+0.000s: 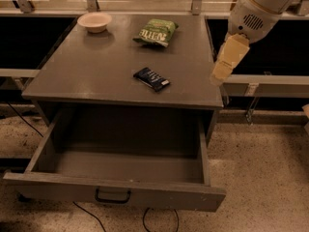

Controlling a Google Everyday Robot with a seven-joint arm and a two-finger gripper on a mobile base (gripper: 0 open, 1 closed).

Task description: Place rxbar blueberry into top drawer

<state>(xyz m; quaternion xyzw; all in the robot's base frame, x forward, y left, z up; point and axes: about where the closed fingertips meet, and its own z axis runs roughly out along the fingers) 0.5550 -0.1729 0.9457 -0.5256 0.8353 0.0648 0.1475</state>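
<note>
Camera view: rxbar blueberry (151,78) diagonal, jaws seemingly right

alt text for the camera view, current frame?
The rxbar blueberry lies on top of a grey cabinet, and the top drawer below it is pulled open. The gripper hangs by the cabinet's right edge, apart from the bar. A green chip bag and a small bowl sit at the back of the top.
</note>
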